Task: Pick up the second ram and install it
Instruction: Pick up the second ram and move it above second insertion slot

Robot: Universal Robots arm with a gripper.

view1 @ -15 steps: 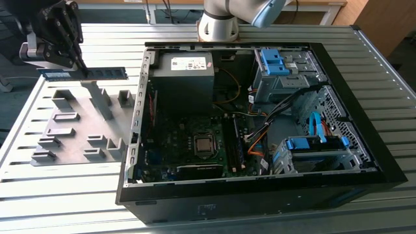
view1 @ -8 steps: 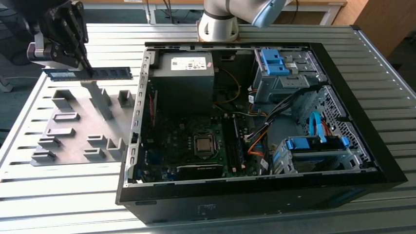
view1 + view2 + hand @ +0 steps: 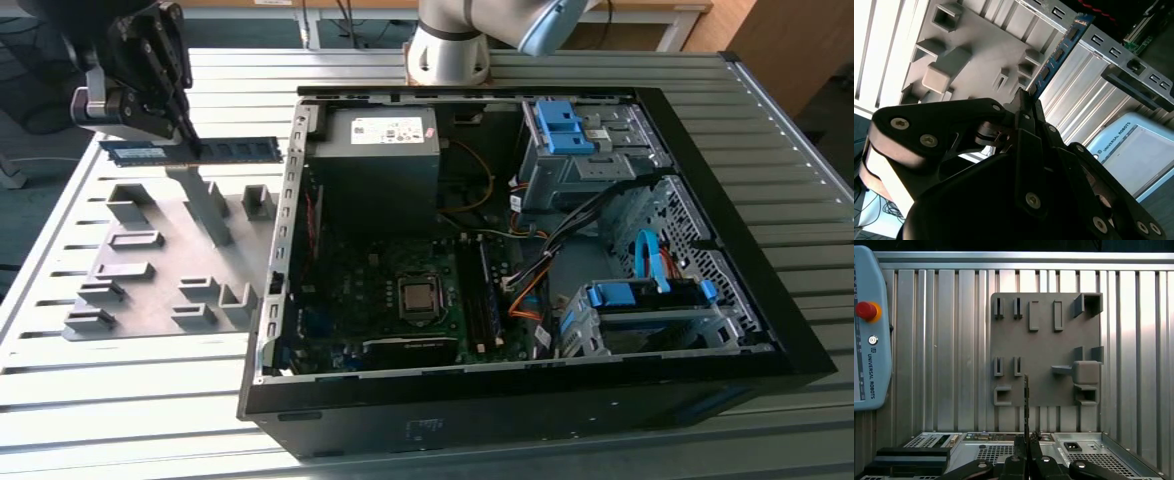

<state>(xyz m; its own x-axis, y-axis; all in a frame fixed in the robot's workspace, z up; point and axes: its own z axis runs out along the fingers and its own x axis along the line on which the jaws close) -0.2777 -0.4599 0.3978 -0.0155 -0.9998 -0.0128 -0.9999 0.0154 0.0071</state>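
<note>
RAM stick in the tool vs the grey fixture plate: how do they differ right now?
1. The second ram is a thin blue-green board with dark chips. The fixture plate is broad and plain grey, with raised blocks and slots.
2. The ram is gripped in the tool and held on edge. The plate lies flat on the slatted table.
Shared: both are outside the computer case, on the exterior view's left of it.

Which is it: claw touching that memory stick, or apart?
Touching: in the first wrist view the gripper pinches the second ram, seen edge-on between its fingertips.
</note>
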